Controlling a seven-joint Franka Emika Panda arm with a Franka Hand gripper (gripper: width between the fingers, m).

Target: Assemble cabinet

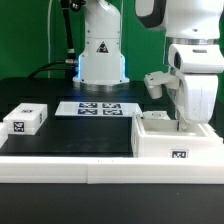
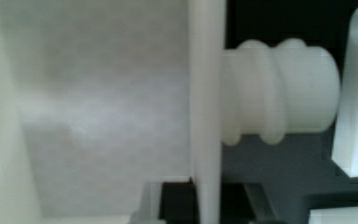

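The cabinet box (image 1: 170,140), the biggest white piece, stands at the front of the exterior view's right with a tag on its near face. My gripper (image 1: 186,120) reaches down into its top, and its fingertips are hidden there. In the wrist view my gripper (image 2: 208,205) is shut on a thin white panel (image 2: 206,90) seen edge-on, with a dark finger (image 2: 179,205) on each side. A ribbed white peg (image 2: 274,90) sticks out beside the panel. A broad white wall (image 2: 78,110) fills the other side. A small white slab (image 1: 24,120) with tags lies at the exterior view's left.
The marker board (image 1: 98,108) lies flat mid-table before the robot base (image 1: 102,60). A long low white rail (image 1: 70,165) runs along the front edge. The black mat (image 1: 80,135) lies between the slab and the box.
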